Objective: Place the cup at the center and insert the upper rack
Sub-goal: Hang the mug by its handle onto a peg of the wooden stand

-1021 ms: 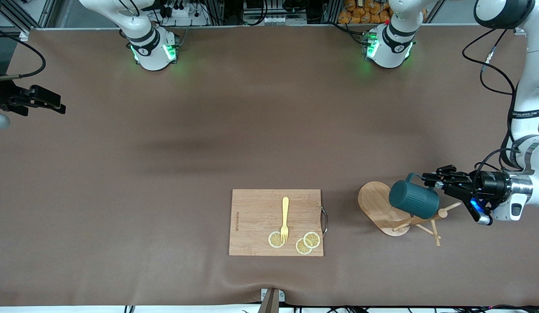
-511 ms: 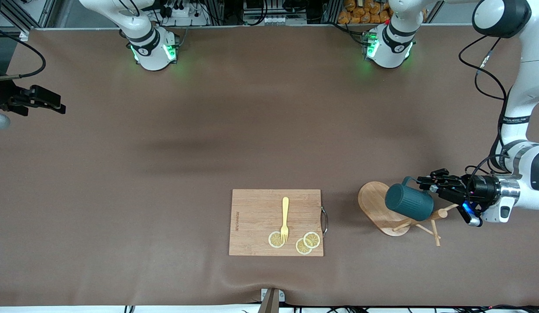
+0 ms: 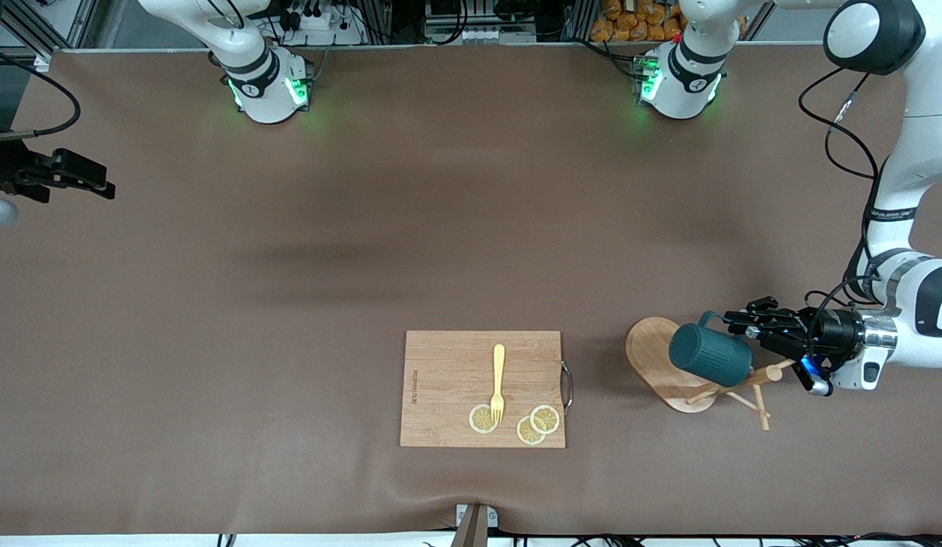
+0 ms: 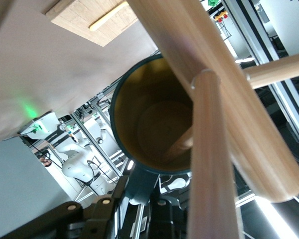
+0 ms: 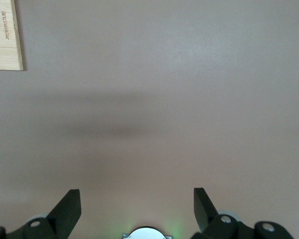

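- We see the right gripper [image 5: 137, 209] waiting with its fingers spread wide, holding nothing, over bare table [image 3: 289, 304] at the right arm's end.
- We find a wooden cutting board [image 3: 448, 380] near the front edge of the table, with a yellow fork [image 3: 498, 381] and three lemon slices [image 3: 530, 425] on it.
- Toward the left arm's end, the mug tree [image 3: 661, 365] stands on its oval base.
- The teal cup [image 3: 710, 355] lies tipped on its side over that base, up against the post; in the left wrist view a peg reaches into its olive inside [image 4: 154, 124].
- We see the left gripper [image 3: 733, 323] clamped on the cup's handle.
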{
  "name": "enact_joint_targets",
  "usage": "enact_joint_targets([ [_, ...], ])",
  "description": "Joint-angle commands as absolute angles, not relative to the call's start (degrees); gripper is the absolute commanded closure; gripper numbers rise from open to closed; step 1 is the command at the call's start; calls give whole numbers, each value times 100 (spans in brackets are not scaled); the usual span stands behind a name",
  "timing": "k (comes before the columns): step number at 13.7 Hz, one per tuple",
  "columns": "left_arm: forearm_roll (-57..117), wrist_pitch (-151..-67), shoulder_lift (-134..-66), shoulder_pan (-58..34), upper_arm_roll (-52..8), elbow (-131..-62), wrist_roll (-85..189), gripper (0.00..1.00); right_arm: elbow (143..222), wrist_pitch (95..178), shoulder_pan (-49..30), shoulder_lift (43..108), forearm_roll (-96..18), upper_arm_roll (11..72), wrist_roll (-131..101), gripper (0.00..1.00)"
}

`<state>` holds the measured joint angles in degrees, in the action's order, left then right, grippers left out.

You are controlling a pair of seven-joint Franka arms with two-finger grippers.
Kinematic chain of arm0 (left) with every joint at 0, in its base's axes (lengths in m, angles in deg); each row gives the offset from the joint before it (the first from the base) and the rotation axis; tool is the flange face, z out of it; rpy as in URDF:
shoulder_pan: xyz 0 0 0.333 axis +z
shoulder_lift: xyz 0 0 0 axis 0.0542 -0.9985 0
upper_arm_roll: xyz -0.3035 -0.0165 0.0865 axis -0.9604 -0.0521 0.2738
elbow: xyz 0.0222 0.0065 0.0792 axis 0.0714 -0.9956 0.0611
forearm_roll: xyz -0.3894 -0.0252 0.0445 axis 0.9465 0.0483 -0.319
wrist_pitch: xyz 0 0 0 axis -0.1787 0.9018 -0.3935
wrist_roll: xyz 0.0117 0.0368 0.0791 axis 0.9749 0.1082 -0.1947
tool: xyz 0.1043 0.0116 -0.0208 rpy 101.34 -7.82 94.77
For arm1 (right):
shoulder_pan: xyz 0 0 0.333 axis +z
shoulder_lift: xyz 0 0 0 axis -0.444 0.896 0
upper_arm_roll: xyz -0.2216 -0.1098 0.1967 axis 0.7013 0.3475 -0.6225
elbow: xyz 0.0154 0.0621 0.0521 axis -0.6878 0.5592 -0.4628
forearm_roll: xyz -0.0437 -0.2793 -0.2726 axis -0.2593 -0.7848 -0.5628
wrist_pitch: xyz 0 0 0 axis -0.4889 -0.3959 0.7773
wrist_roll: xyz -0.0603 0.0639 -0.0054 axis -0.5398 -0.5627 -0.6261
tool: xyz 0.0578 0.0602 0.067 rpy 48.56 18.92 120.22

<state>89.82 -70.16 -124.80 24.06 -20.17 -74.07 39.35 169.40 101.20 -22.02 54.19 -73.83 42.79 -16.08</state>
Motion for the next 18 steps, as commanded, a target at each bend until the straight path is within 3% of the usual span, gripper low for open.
enact_joint_targets([
  [1, 9167, -6927, -12561, 2467, -2060, -7340, 3983, 100, 16945, 10161, -2152, 5388, -7372, 4293, -1680, 0],
  [5, 9176, -6927, -12579, 2476, -2060, -7340, 3974, 100, 16936, 10161, -2144, 5388, -7372, 4293, -1689, 0],
  [6, 9185, -6927, -12605, 2493, -2060, -7340, 3948, 85, 16936, 10161, -2144, 5388, -7372, 4293, -1680, 0],
  [8, 9185, -6927, -12597, 2493, -2060, -7331, 3913, 64, 16936, 10161, -2144, 5388, -7372, 4293, -1680, 0],
  [11, 9220, -6927, -12579, 2502, -2069, -7331, 3825, 59, 16936, 10161, -2126, 5388, -7372, 4293, -1689, 0],
  [13, 9273, -6918, -12553, 2519, -2069, -7331, 3764, 32, 16936, 10161, -2126, 5388, -7380, 4293, -1680, 0],
  [14, 9273, -6918, -12535, 2563, -2078, -7322, 3685, 9, 16945, 10170, -2117, 5388, -7372, 4293, -1689, 0],
  [15, 9273, -6918, -12518, 2581, -2104, -7313, 3623, 0, 16936, 10188, -2100, 5388, -7372, 4293, -1689, 0],
  [18, 9343, -6909, -12500, 2669, -2148, -7304, 3614, 0, 16918, 10214, -2056, 5379, -7380, 4293, -1689, 0],
])
